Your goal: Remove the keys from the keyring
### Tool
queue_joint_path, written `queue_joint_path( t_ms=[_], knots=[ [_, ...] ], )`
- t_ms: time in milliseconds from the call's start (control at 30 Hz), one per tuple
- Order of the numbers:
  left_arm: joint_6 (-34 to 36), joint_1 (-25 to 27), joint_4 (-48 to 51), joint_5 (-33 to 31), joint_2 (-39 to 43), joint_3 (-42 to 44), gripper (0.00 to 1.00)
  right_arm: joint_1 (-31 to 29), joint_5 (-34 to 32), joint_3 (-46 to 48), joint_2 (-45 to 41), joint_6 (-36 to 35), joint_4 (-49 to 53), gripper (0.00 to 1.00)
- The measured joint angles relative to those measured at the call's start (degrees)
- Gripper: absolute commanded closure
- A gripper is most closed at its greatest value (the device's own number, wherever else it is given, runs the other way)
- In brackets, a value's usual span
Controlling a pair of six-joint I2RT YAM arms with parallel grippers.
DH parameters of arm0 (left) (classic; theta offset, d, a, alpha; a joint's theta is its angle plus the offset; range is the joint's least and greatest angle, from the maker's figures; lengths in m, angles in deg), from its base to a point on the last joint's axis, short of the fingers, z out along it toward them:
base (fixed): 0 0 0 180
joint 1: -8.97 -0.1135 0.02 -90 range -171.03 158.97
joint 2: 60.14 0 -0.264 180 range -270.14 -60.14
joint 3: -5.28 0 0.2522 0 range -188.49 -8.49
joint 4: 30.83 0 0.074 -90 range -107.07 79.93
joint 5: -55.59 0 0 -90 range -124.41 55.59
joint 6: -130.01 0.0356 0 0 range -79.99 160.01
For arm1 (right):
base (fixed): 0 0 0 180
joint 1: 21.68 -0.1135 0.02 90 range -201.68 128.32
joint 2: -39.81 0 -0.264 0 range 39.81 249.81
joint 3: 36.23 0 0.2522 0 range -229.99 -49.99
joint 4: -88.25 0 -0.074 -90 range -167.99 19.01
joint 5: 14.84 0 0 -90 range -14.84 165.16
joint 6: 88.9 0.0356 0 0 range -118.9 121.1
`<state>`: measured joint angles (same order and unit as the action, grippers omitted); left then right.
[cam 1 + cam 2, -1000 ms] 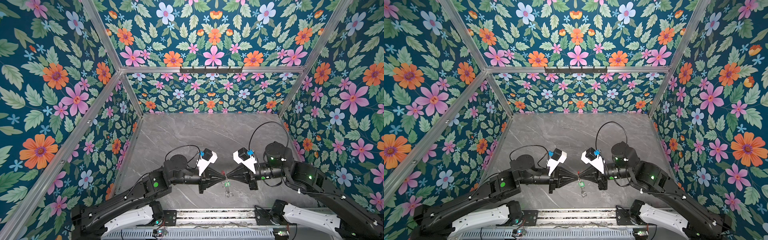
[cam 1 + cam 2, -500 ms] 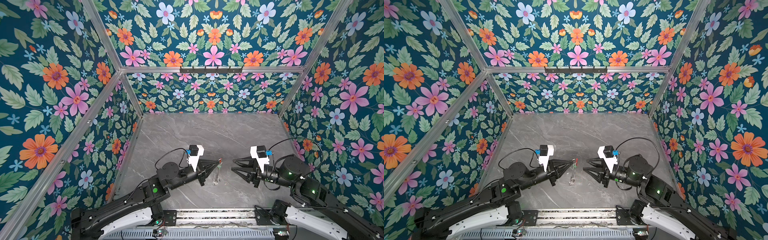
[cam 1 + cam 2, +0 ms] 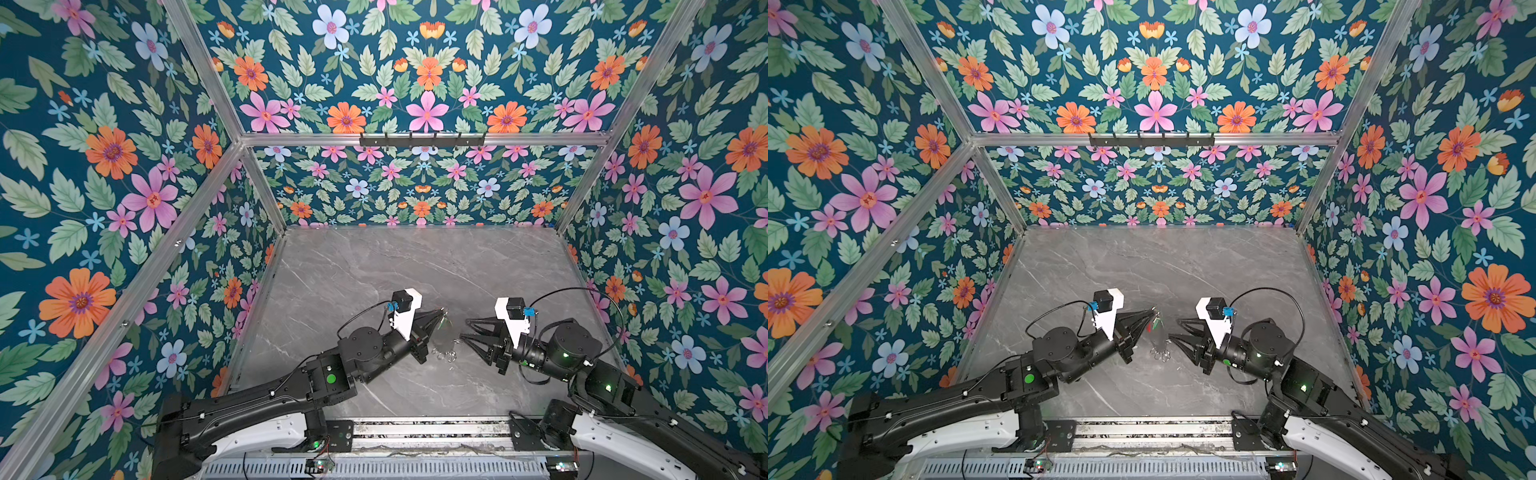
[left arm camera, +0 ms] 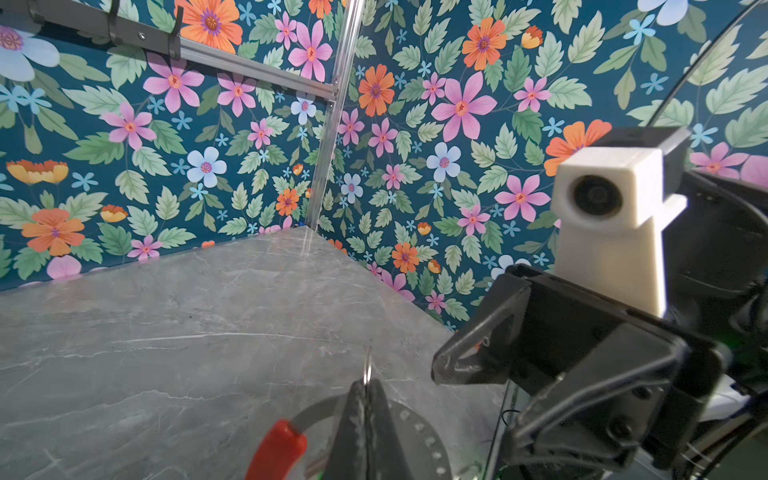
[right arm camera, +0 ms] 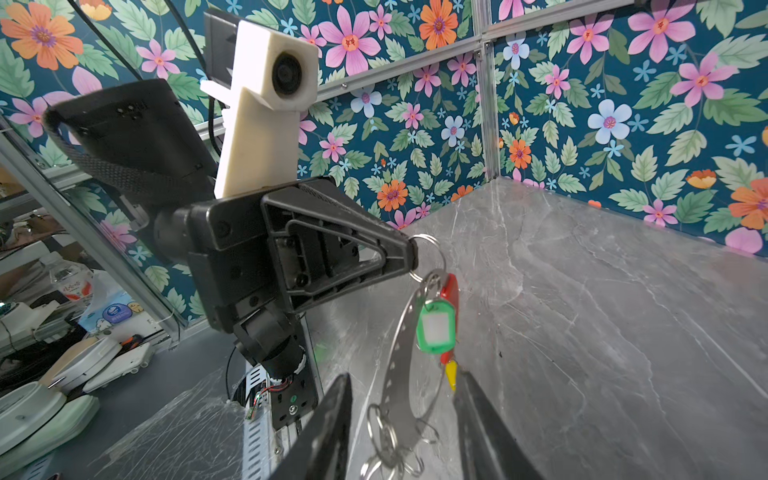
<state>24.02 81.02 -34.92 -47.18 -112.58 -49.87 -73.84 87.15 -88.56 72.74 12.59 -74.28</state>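
You see the left gripper [image 5: 411, 254], fingers clenched on the keyring [image 5: 398, 332], which hangs above the grey marble counter [image 3: 395, 270], lower centre in both top views, with the green key [image 5: 436, 328] attached. The right gripper [image 3: 463, 329] has its fingers released beside it. Floral-papered walls [image 3: 415, 187] enclose the counter.

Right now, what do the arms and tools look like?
The left arm and right arm are black with white lower links and green lights. The left tool and right tool have black triangular fingers, each topped by a white camera block with a black cable.
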Motion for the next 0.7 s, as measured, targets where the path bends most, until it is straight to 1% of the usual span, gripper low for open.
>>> queue_joint_path(
  t_ms=[200,367,533,700],
  knots=[
    [2.91,0.59,-3.17,-2.12,-0.13,1.60,1.00,0.00,-0.98,2.01,-0.79,0.04,-0.87,0.57],
    [5.11,0.96,-7.21,-2.05,1.64,4.90,1.00,0.00,-2.12,2.97,-1.11,0.07,-1.36,0.57],
    [7.19,1.03,-11.61,-0.74,4.11,8.59,1.00,0.00,-2.78,2.62,-0.22,0.04,-3.28,0.56],
    [8.24,1.05,-14.27,0.94,4.59,9.22,1.00,0.00,-2.80,1.07,2.29,0.07,-3.50,0.55]
  ],
)
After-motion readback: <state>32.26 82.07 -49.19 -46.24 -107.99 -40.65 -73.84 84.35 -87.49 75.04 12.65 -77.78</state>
